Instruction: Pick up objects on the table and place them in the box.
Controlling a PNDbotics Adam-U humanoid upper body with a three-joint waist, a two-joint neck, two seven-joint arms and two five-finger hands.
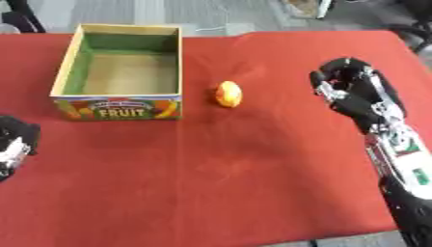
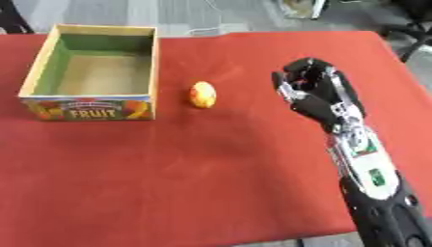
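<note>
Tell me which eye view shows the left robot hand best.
Left eye view. The left robot hand shows there at the left edge, low beside the red table, cut off by the frame, so its fingers can't be judged. The right eye view doesn't show it at all, only the right robot hand.

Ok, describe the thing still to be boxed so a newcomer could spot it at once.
Find the red table and the open box marked FRUIT at its far left. Just right of the box lies a small orange-yellow fruit, round, alone on the cloth, the only loose item.
</note>
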